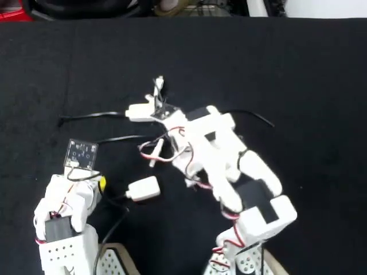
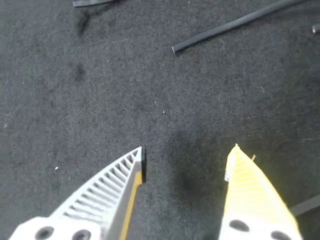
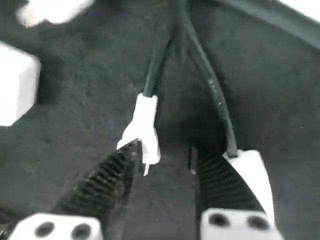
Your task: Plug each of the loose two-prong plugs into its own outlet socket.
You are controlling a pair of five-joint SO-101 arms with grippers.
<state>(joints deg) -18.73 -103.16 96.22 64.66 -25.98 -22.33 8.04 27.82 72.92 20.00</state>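
Observation:
A small white two-prong plug [image 3: 144, 129] on a black cable lies on the black mat between the fingers of my right gripper [image 3: 162, 150], against one black finger [image 3: 107, 172]. The gripper is open. A second white plug [image 3: 248, 167] with its own cable lies just outside the other finger. In the high view the right gripper [image 1: 156, 150] is at the table's middle, over the plug [image 1: 152, 156]. One white socket block [image 1: 143, 189] lies nearby, another [image 1: 140, 112] farther back. My left gripper [image 2: 187, 149] hangs open over bare mat at the front left [image 1: 98, 184].
Black cables [image 1: 92, 116] run across the mat behind the left arm, and a cut cable end [image 2: 175, 49] lies ahead of the left gripper. A white block [image 3: 15, 90] lies off to one side of the right gripper. The mat's far edge is bare.

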